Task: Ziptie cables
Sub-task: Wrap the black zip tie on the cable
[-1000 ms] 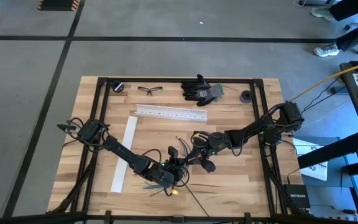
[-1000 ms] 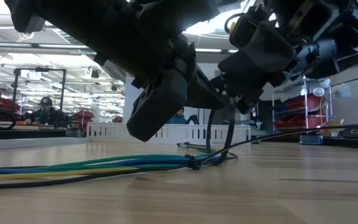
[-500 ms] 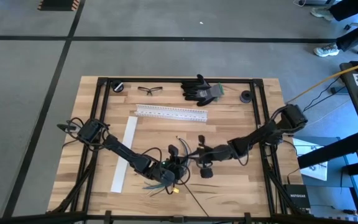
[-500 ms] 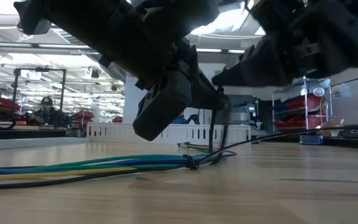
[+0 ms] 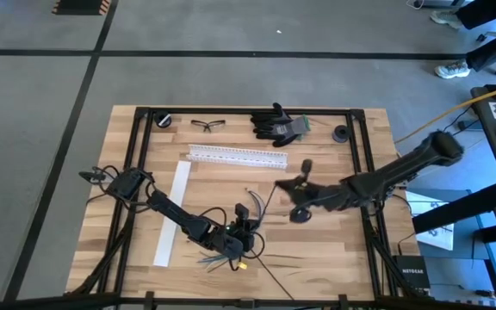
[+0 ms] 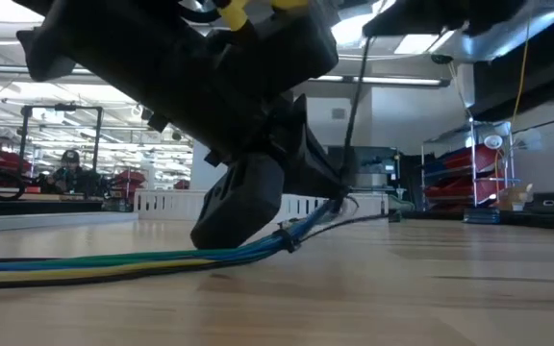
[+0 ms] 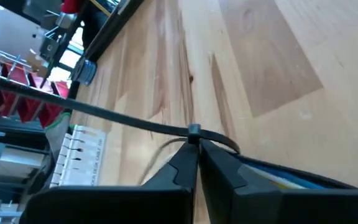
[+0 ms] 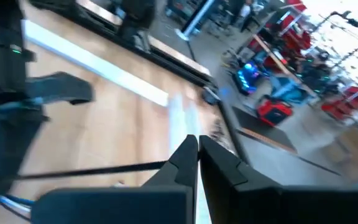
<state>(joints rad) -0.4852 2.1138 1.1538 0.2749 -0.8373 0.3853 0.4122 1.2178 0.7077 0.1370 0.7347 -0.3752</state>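
Pinching cables (image 6: 113,259) low, left gripper (image 7: 197,146); right gripper (image 5: 293,191) closed, apparently on ziptie tail (image 7: 104,115)

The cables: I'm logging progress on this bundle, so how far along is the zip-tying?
Done: a zip tie is looped around the cables. In hand: the left gripper, shut, pins the bundle at the tie's head, while the right gripper, shut, has the tie's tail drawn taut. Left: whether it is fully cinched cannot be told, and the tail is untrimmed.
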